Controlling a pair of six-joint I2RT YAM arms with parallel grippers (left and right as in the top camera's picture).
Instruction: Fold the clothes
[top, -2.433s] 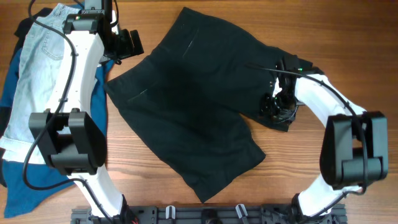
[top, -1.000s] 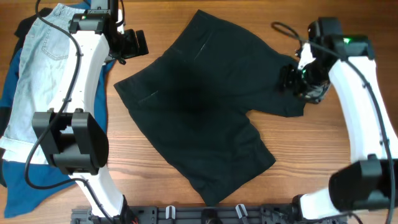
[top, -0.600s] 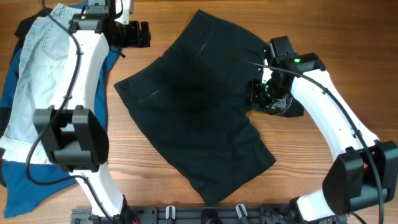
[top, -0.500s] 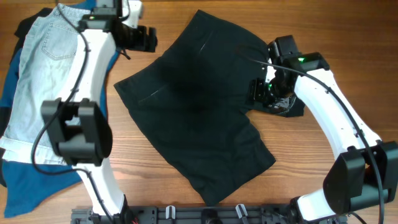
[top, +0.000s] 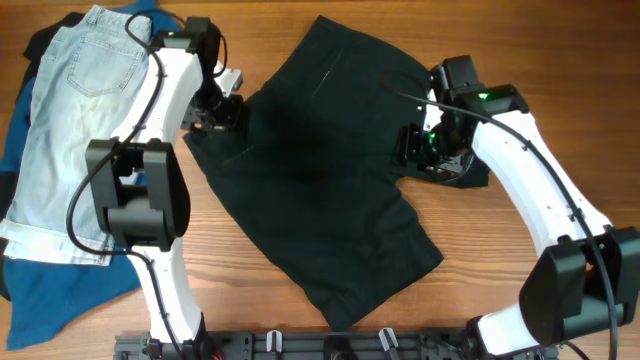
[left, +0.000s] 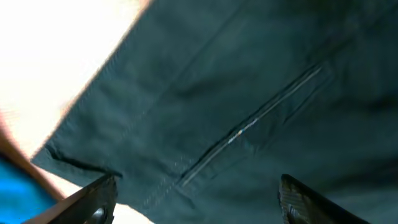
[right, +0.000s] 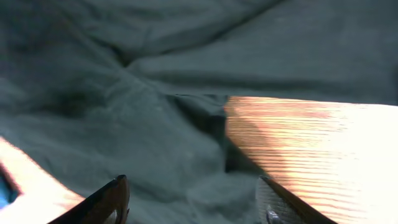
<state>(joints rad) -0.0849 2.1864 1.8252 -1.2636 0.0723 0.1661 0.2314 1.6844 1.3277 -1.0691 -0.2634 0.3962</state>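
The black shorts lie spread flat across the middle of the wooden table, waistband toward the upper left, one leg toward the front and one toward the right. My left gripper is open over the shorts' upper left edge. The left wrist view shows its open jaws above black fabric with a pocket seam. My right gripper is open over the inner edge of the right leg. The right wrist view shows its open jaws above rumpled black cloth at its border with bare wood.
Pale-blue denim shorts lie at the far left on top of a deep-blue garment, with a dark item behind them. A black rail runs along the table's front edge. Bare wood shows at the back right.
My left gripper has swung from behind the table's left side down onto the shorts' upper left edge. My right gripper rose and moved slightly left over the right leg.
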